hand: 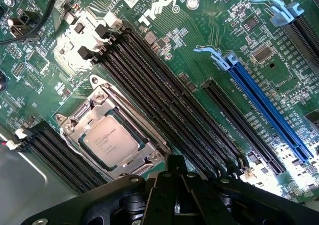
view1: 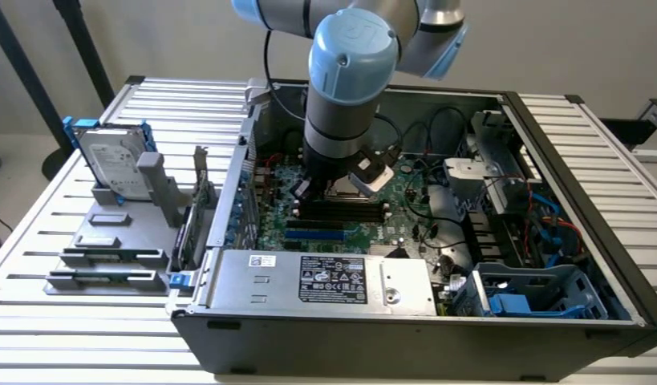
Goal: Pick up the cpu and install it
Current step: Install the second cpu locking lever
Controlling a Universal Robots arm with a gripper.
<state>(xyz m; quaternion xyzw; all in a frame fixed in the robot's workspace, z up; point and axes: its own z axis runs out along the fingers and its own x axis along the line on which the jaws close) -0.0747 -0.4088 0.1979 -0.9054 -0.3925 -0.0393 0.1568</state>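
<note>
Black pincer (hand: 174, 185) hardware lies nearest the wrist camera, with its fingers drawn together and nothing between them. Just beyond the fingertips, the small flat square cpu with the silvery metal top (hand: 110, 141) sits flat inside the silver metal socket frame (hand: 79, 120) on the green motherboard (hand: 199, 31). Pincer and cpu are apart. Long black memory slots (hand: 164, 105) run diagonally beside the socket, and a long blue expansion slot (hand: 269, 110) lies farther off, parallel to them.

In the exterior view, the grey and pale-blue robot arm (view1: 344, 88) reaches down from the upper centre of the frame into the open dark grey computer case (view1: 414, 321). The wrist hangs just above the socket area at the middle of the frame. A silver power supply box with a black label (view1: 328, 281) occupies the lower centre of the case. At the left of the frame, a large silver rectangular hard drive in a blue frame (view1: 109, 164) stands upright in a grey holder (view1: 103, 265) on the slatted metal worktop (view1: 50, 200).
</note>
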